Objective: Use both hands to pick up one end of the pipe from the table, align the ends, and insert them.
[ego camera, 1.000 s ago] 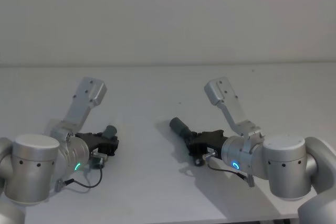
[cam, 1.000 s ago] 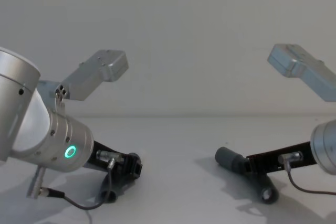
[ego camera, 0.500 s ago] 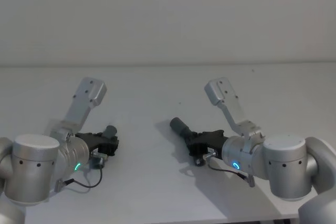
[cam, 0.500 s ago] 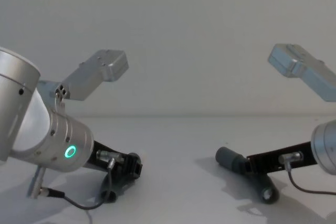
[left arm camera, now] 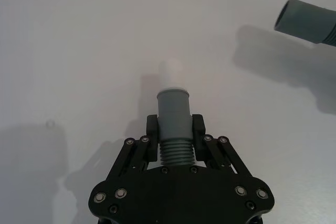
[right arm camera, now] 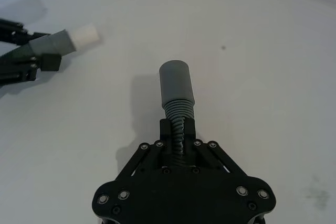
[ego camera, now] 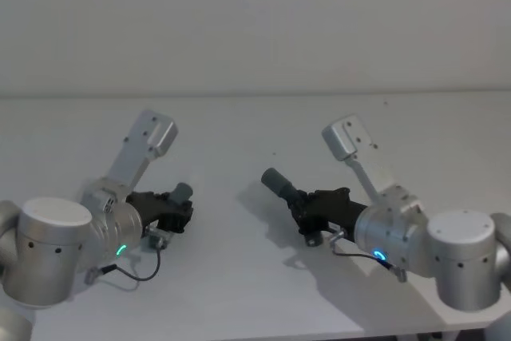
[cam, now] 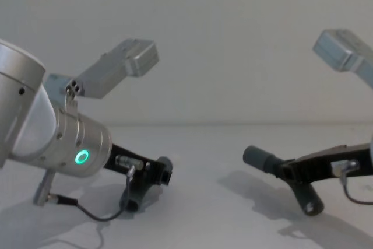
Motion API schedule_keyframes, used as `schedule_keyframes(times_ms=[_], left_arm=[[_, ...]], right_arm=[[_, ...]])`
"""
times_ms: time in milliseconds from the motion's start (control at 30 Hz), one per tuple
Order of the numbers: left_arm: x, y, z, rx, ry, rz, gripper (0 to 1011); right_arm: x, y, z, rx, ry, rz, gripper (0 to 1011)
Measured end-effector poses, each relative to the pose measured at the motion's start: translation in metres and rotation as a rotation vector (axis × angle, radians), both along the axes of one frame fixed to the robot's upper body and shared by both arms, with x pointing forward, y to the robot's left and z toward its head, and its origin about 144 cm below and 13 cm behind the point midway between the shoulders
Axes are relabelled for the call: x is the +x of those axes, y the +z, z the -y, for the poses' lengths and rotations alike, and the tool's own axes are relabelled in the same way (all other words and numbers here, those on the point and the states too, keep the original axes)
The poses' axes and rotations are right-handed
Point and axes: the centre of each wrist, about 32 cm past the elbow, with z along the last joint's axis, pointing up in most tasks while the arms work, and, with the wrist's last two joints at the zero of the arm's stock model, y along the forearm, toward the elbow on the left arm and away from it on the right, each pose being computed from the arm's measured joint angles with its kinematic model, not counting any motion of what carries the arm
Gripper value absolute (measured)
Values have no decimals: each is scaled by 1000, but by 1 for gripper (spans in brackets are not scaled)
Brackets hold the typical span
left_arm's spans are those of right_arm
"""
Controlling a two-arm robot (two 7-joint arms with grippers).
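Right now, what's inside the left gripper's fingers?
The ribbed middle of a grey pipe piece, its white tip pointing forward. The left gripper covers its rear end.

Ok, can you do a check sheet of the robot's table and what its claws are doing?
Surface: table, white and matte, shadows under the arms.
Job's things: left pipe piece, with white tip; right pipe piece, with open grey cuff; ends apart, not joined.
Clutter: nothing seen.
Grippers: left gripper shut on left pipe piece; right gripper shut on right pipe piece.
Cables: left wrist cable, right wrist cable, both thin, black, loose.
Surroundings: wall, plain and pale.
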Motion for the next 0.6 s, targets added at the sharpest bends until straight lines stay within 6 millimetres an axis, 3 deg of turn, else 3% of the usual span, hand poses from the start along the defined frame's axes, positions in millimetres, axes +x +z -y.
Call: schedule_keyframes(times_ms=[600], left_arm=[[-1,28,-12,72,-174,166,343]], right_arm=[[-27,5,55,-130,183,208,108]])
